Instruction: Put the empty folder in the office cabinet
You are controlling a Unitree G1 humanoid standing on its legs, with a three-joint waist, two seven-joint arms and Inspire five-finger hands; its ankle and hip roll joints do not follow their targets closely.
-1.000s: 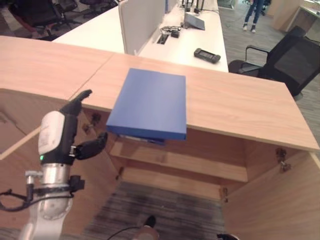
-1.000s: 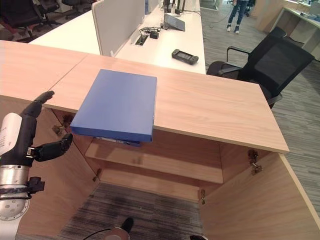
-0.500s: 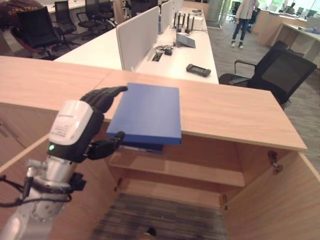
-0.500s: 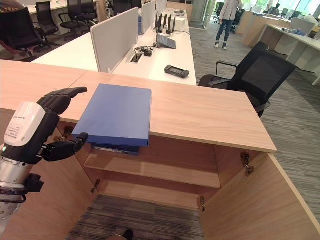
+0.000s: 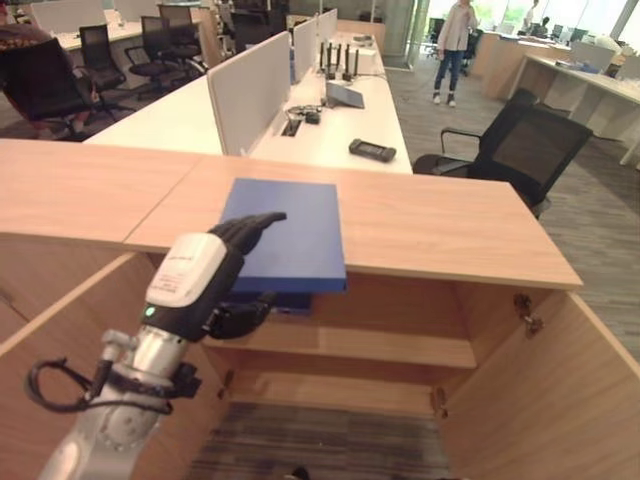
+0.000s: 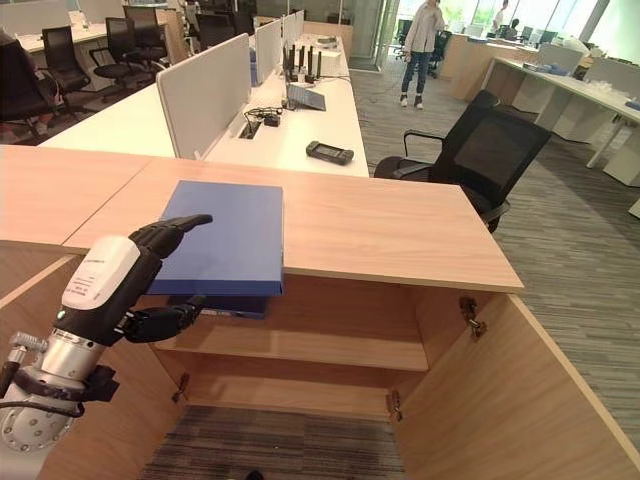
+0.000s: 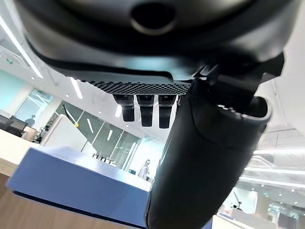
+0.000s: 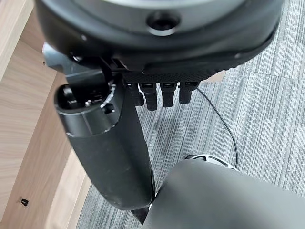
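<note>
The blue folder lies flat on the tabletop above the open cabinet, its near edge jutting past the rim. The left robot hand is open around that overhanging corner, fingers above, thumb below; the right robot hand hangs relaxed over the floor. Empty, the folder should be light, stiff and smooth-skinned, so a firm pinch at the near edge looks best.

Left hand: dark fingers, white back cover with small print and a green light; silver-grey ribbed wrist. Right hand: dark, glossy rounded thumb.
</note>
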